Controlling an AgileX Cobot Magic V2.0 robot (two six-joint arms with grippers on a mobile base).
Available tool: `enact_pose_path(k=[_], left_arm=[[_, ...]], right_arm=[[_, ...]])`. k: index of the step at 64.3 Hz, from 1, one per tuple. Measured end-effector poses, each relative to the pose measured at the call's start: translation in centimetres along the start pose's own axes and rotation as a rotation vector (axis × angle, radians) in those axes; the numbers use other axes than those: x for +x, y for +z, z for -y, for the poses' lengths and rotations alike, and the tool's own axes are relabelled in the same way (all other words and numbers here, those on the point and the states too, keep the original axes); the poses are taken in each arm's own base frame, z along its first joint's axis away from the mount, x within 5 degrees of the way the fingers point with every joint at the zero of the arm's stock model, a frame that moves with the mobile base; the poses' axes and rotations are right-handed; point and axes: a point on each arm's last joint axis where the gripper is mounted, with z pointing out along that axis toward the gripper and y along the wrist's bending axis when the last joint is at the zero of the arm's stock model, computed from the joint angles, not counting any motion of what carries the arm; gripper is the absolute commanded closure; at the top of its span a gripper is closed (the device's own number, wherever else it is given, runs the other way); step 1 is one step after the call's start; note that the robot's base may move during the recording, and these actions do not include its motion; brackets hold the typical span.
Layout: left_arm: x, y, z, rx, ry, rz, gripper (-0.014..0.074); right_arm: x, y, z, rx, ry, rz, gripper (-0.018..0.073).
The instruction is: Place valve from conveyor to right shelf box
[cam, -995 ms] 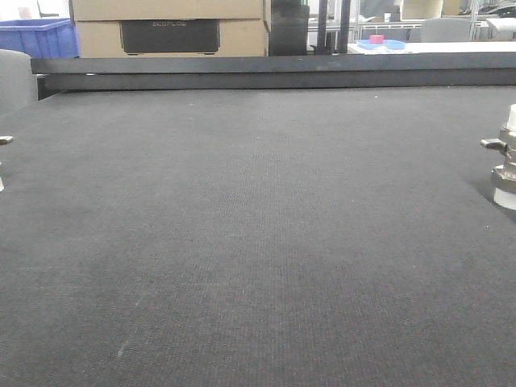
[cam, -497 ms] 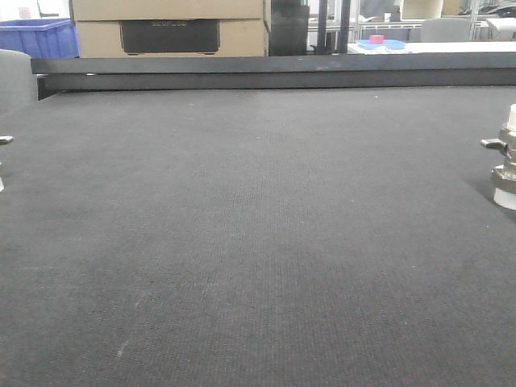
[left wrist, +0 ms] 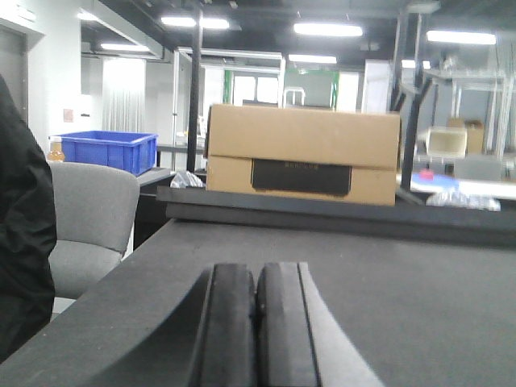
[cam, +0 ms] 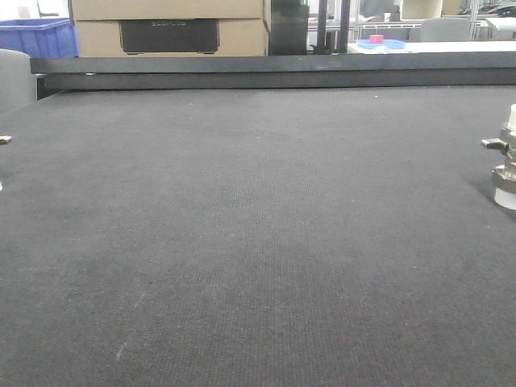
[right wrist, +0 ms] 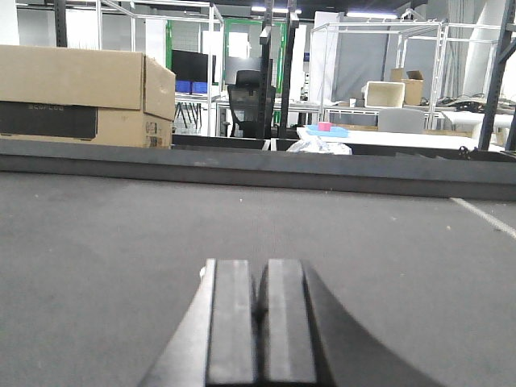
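Risks: the valve [cam: 505, 161] stands upright on the conveyor [cam: 258, 242] at the far right edge of the front view, partly cut off by the frame, lever sticking out to its left. Neither wrist view shows it, so an arm would probably reach blind at first and could miss. It is small and tall, so a sideways bump or a pinch on the lever would likely tip it or let it slip. The left gripper [left wrist: 256, 278] has its pads pressed together with nothing between them, and so does the right gripper [right wrist: 263, 274]. Both need opening before any grasp, otherwise they would just shove the valve. The shelf box is not in view. Counts: one valve for sure, plus one metal sliver [cam: 4, 139] at the left frame edge, too cropped to identify. Two grippers, one belt with one dark rail [cam: 274, 72] at its far side, one cardboard box [cam: 169, 28], one blue crate [cam: 36, 36], two grey chairs [left wrist: 89, 218].
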Motion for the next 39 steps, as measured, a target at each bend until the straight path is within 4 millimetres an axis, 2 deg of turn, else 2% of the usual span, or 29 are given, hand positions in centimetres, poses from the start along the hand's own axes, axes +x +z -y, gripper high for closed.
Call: enact_pose_path(k=[4,10,14,19,23,28,31,35,39], left_arm=[[-0.9,0.1,0.1,0.002,-0.011,0.012,0.0708],[-3.9,0.0,0.3,0.016,-0.021,0.039,0.0703],[-6.1,0.2,0.5,0.028,-0.004,0.024,0.0666],[-8.5,0.8,0.7,0.036,0.05,-0.033,0.0556],[-10.3,1.7,0.8,0.036,0.093,-0.094,0.042],[-12.3,3.1,0.9,0.034,0.127,-0.16,0.0239],[-12.8,4.3,0.9,0.033,0.137,-0.201,0.0123],[-13.5,5.8,1.0,0.033,0.142,-0.249,0.0031],[-13.8,7.1,1.1,0.044,0.135,-0.294,-0.0006]], right_arm=[[-1.6,-0.1,0.0,-0.003,0.0,0.025,0.0721],[-5.2,-0.8,-0.2,-0.013,-0.001,0.058,0.072],[-7.5,-1.2,-0.2,-0.02,0.0,0.065,0.0692],[-10.0,-1.2,-0.4,-0.031,0.006,0.029,0.0586],[-11.9,-0.8,-0.4,-0.037,0.011,0.007,0.045],[-13.7,0.0,-0.5,-0.041,0.012,-0.022,0.0232],[-14.8,0.6,-0.5,-0.042,0.013,-0.024,0.013],[-15.5,2.1,-0.5,-0.042,0.014,-0.057,-0.001],[-15.8,3.4,-0.5,-0.039,0.015,-0.079,-0.0009]])
